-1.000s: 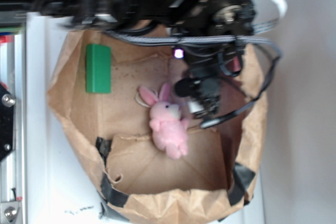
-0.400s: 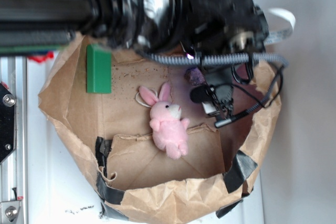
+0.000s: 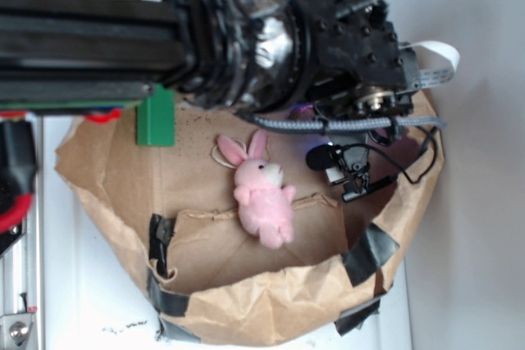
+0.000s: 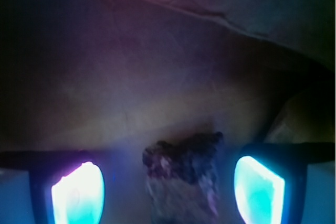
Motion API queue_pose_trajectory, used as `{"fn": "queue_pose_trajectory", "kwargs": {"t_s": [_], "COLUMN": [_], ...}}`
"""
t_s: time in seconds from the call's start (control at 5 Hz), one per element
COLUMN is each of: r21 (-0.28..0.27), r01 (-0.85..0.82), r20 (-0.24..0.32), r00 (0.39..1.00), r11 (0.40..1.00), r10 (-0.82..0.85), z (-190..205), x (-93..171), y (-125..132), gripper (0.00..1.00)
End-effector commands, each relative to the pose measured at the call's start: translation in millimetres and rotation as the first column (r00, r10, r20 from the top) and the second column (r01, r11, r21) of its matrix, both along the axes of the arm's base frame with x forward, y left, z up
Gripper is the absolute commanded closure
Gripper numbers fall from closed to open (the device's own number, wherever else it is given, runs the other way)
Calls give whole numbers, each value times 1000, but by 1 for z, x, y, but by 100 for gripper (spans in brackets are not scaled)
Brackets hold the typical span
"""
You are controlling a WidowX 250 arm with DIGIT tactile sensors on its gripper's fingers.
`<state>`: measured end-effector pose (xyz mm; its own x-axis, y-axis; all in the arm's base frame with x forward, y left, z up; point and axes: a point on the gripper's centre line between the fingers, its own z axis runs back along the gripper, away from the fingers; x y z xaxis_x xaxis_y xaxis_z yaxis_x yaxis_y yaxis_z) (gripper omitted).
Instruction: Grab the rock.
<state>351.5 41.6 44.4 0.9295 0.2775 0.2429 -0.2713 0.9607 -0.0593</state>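
Looking down from my wrist, I see my gripper [image 4: 168, 187] spread wide, one glowing fingertip [image 4: 76, 192] at 8 o'clock and the other at 4 o'clock, touching nothing. Between them, at 6 o'clock, lies the rock [image 4: 184, 174], dark and lumpy, on the brown paper [image 4: 157, 77] that runs on toward 12. From outside, my arm [image 3: 271, 38] hides the rock; the pink bunny [image 3: 264, 198] lies at centre, the green block [image 3: 156, 116] near 10 o'clock.
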Motion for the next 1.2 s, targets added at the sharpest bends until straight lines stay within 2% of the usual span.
{"fn": "queue_pose_trajectory", "kwargs": {"t_s": [0.0,0.2,0.6,1.0], "r21": [53,75,9,-106], "r01": [54,64,105,198], "r20": [117,153,156,95], "r00": [991,985,982,978], "r11": [997,995,994,975], "r10": [-59,-75,-105,-188], "z": [-9,-14,16,77], "x": [15,8,-6,-49], "y": [-16,-13,-3,17], "gripper": [0,100,100,100]}}
